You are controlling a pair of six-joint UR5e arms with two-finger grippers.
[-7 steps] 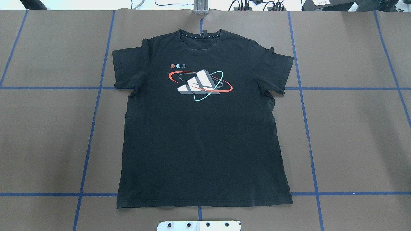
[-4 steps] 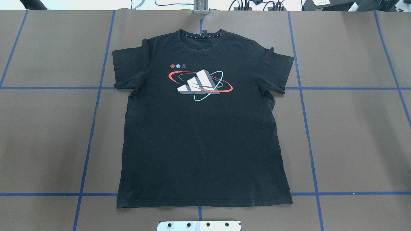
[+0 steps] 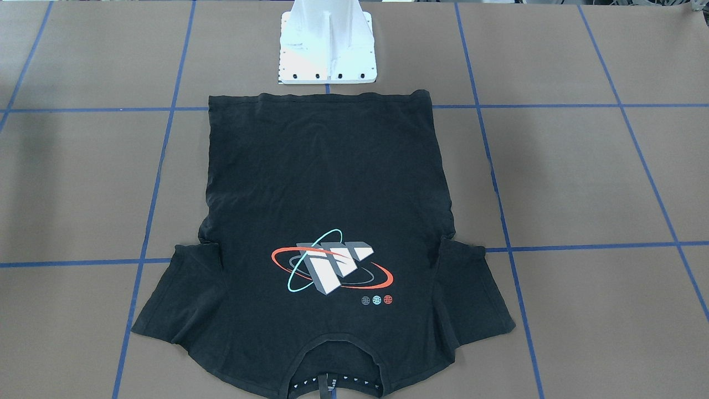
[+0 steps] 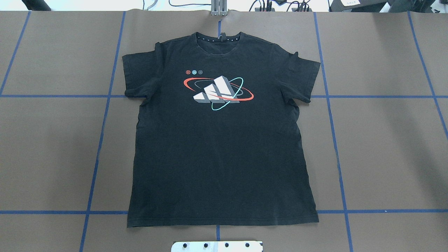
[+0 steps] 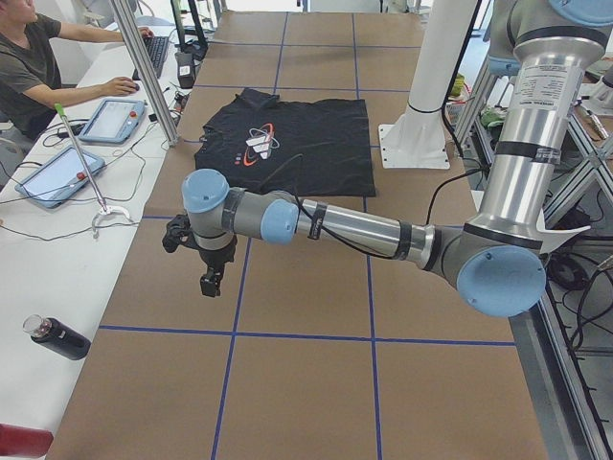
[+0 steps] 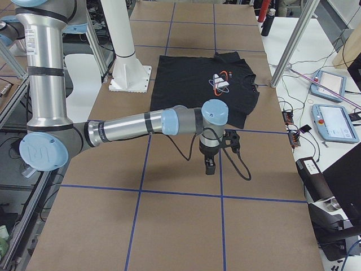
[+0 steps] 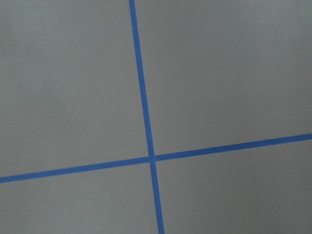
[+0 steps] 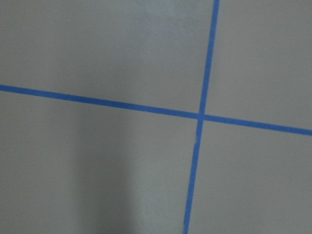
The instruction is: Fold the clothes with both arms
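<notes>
The black T-shirt (image 4: 220, 157) lies flat and spread out, logo side up, collar toward the far edge and hem near the robot base; it also shows in the front-facing view (image 3: 327, 183). Neither arm is over it. In the exterior left view my left gripper (image 5: 211, 278) hangs above bare table well short of the shirt (image 5: 297, 144). In the exterior right view my right gripper (image 6: 210, 165) hangs off the shirt's (image 6: 197, 84) other side. I cannot tell whether either gripper is open or shut. Both wrist views show only table and crossing blue tape.
The white pedestal base (image 3: 327, 44) stands just behind the hem. Blue tape lines (image 4: 101, 140) grid the brown table. A person (image 5: 29, 67), tablets (image 5: 113, 120) and a bottle (image 5: 57, 337) are at a side bench, and a metal post (image 5: 144, 72) stands by the table edge.
</notes>
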